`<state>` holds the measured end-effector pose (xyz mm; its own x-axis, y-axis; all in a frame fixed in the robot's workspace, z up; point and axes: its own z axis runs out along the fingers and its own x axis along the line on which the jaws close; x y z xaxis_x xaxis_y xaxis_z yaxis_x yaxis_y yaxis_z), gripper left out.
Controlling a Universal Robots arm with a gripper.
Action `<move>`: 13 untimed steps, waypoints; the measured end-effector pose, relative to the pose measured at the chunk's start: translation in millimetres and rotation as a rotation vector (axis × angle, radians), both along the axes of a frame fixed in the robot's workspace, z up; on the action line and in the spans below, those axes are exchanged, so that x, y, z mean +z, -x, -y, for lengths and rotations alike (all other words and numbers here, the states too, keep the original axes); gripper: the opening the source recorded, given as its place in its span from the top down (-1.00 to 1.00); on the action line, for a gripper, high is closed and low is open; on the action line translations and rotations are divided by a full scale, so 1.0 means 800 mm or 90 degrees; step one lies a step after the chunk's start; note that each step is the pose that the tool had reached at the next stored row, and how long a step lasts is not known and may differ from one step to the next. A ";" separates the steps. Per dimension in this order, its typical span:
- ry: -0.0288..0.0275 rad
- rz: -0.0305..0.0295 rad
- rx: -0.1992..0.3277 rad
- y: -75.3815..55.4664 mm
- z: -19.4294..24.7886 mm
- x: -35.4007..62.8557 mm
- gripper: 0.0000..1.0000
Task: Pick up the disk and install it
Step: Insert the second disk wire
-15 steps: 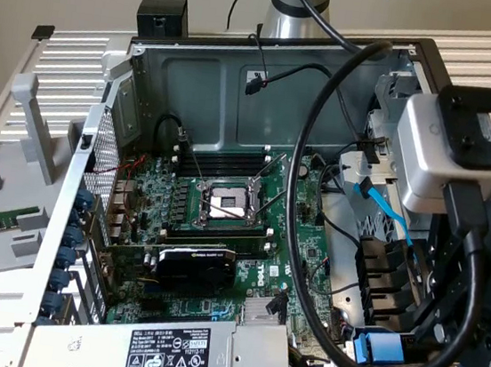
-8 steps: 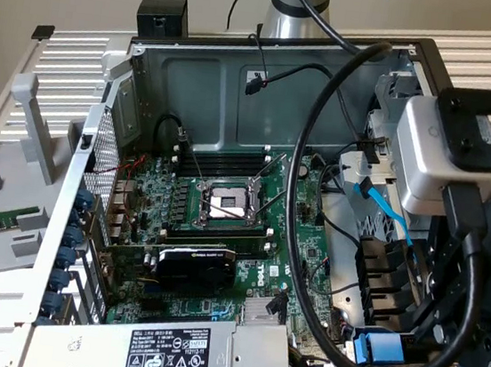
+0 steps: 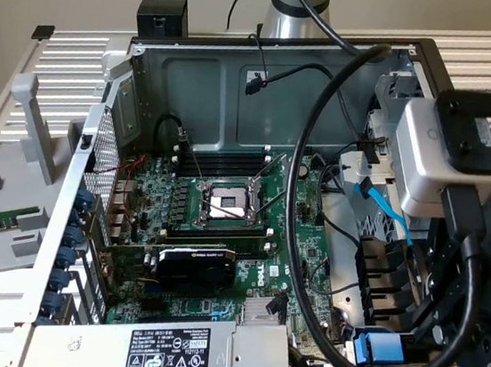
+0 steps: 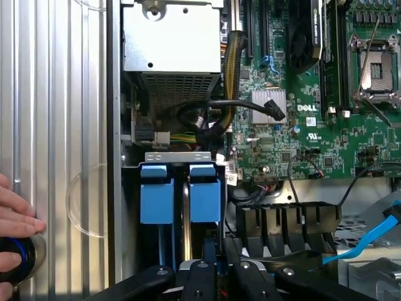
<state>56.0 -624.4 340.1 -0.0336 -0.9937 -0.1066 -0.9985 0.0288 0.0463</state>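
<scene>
The hand (image 4: 210, 276) was pressed almost together, apparently pinching the edge of the disk (image 4: 186, 207), which stood upright in the drive bay of the open computer case (image 3: 240, 84), between two blue carrier tabs (image 4: 156, 194), beside the motherboard (image 4: 326, 125).

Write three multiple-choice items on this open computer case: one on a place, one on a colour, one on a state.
1. Where does the graphics card sit in the exterior view?
A. Between the CPU socket and the power supply box
B. Outside the case
C. Above the memory slots

2. What colour are the drive carrier tabs in the bay?
A. Red
B. Blue
C. Green

3. What is the state of the CPU socket?
A. Covered by a cooler
B. Open, with no cooler on it
C. Hidden under cables

Answers: 1 A, the black card lies between them. 2 B, both tabs are bright blue. 3 B, its bare metal frame is exposed.
</scene>
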 end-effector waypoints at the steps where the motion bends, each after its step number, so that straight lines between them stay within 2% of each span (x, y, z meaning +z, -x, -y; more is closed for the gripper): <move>1: -0.0001 0.0000 0.000 0.000 0.0000 0.000 0.67; 13: -0.0007 0.0000 0.000 0.000 0.0000 -0.003 0.67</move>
